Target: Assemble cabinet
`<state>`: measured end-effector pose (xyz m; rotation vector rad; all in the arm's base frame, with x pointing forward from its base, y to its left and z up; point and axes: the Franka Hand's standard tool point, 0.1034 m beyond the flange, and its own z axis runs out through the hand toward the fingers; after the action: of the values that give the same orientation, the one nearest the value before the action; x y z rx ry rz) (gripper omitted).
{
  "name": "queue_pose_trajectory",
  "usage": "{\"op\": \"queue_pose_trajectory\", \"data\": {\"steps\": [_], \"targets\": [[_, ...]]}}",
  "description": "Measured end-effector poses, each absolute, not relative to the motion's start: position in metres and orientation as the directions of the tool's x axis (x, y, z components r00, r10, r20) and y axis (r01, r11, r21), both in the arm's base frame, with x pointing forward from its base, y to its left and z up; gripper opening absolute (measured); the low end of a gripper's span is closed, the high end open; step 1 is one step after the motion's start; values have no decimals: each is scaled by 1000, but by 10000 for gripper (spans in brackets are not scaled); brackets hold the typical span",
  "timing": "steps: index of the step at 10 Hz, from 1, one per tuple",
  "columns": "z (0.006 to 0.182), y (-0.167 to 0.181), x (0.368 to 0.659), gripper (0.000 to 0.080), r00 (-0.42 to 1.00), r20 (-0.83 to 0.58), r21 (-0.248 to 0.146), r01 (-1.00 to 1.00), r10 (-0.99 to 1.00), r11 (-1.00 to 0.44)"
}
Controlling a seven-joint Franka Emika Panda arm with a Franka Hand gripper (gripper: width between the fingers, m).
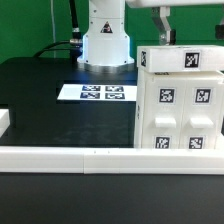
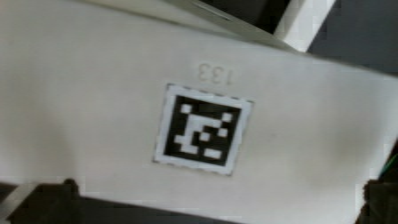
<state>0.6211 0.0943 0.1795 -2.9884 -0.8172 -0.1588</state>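
One long low white rail [image 1: 70, 156] runs across the front of the black table [image 1: 40, 100]. Behind it, on the exterior view's right, stands the one cabinet [image 1: 180, 100], upright, with six tags visible: four on its drawer fronts, two on its top part. Farther back lies one marker board [image 1: 95, 93] carrying four tags, before the arm's white base [image 1: 106, 40]. The gripper [image 1: 163, 25] hovers above the cabinet; it is open
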Motion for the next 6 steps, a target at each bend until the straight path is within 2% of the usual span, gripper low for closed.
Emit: {"op": "queue_pose_trajectory", "data": {"steps": [2,6], "targets": [[179,91,621,797,794,104,9,601,598,-799],[180,86,622,797,534,60,72,840,843,-538]]}}
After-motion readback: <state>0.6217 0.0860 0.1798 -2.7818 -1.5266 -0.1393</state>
